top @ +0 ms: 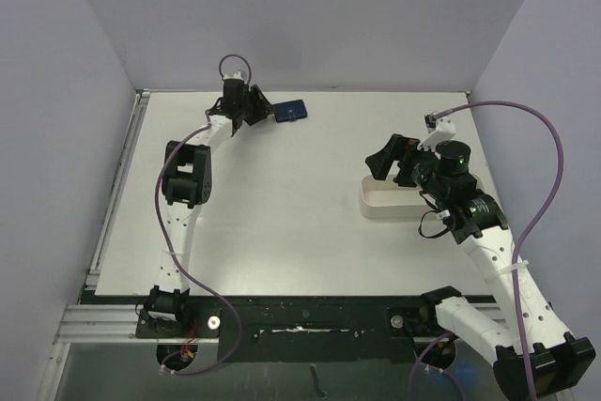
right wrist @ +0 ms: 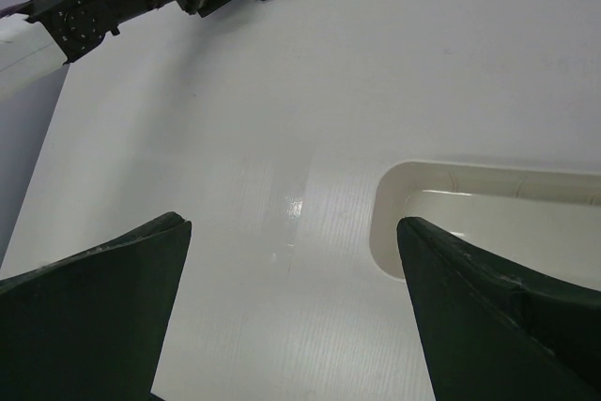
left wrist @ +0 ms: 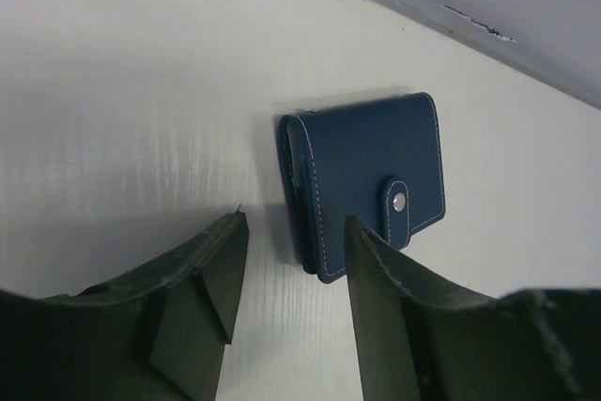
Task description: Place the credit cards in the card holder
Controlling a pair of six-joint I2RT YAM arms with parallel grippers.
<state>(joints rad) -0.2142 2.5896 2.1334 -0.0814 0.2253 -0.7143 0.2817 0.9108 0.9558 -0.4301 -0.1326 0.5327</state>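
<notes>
1. The left gripper (left wrist: 295,224) sits just left of the holder (left wrist: 366,180). Its jaws are partly apart and clamp nothing; bare table (top: 282,223) shows between the fingers. Its right finger overlaps the holder's near corner in the wrist view, and I cannot tell whether they touch.
2. The holder lies flat at the far edge of the table, close to the back wall. It is folded shut, with its snap tab (left wrist: 396,206) fastened on top.
3. Handling, as a judgement: the holder looks light, with stitched, fairly stiff covers and a smooth skin that may slide on the table when pushed. The rounded spine on its left side looks like the best hold, or a pinch across the two long edges. The tab has to be unsnapped before any card can go in, which probably needs one gripper to pin the holder down.
4. The right gripper (right wrist: 291,224) hangs well right of the holder and nearer the arm bases. Its jaws are at full spread and empty.
5. The white tray (right wrist: 387,218) lies right of the holder, under that gripper. The part that shows is bare, and the finger hides the rest.
6. No cards show in any view. Nothing lies between holder and tray, though the nearby wall limits any approach from behind.
</notes>
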